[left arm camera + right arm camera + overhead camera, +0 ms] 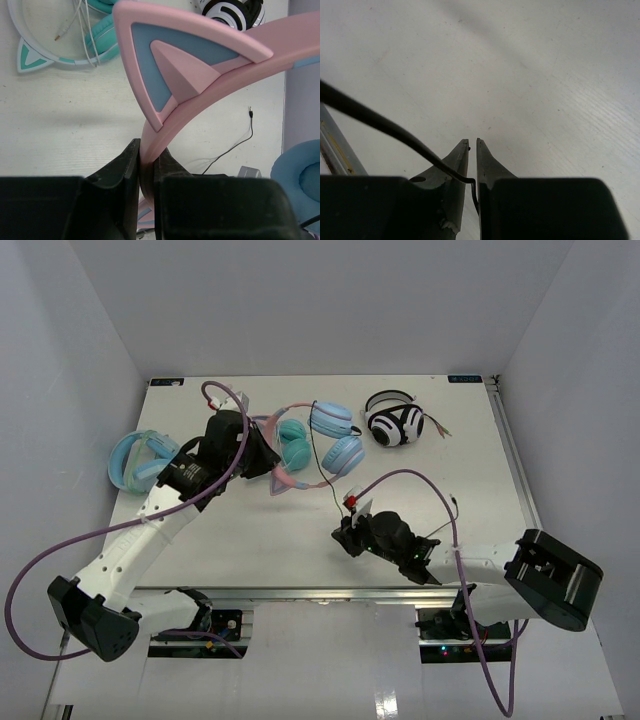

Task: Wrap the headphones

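Cable (395, 131) is the part of the headphones (332, 420) nearest the robot. It leaves the light blue ear cups (343, 455) and trails toward the near edge of the bench (260, 540), where the right fingers (455, 161) are pinched on it, the strand kinking down through the sliver between them. Past that pinch the loose tail lies on the bench to the right of the headphones and ends in the plug (250, 113). Farther in, the left fingers (122, 170) are clamped on the pink headband (260, 72) just below one cat ear (175, 65); the band is lifted off the bench. The headphones are over the far half of the bench, long axis left to right, crown at the left grip and cups to its right, so the cable stretches from the cups back to the right arm, the nearer one to the slack. Winding, as I judge it, turns on carrying that strand up and around the band. Room looks open near and right of the headphones. Elsewhere it is tighter: a teal cat-ear pair (292, 445) sits inside the band's curve, a striped black-and-white pair (395, 425) lies right and farther, a bulky blue pair (140, 460) lies well left, and the bench's far edge is just behind.
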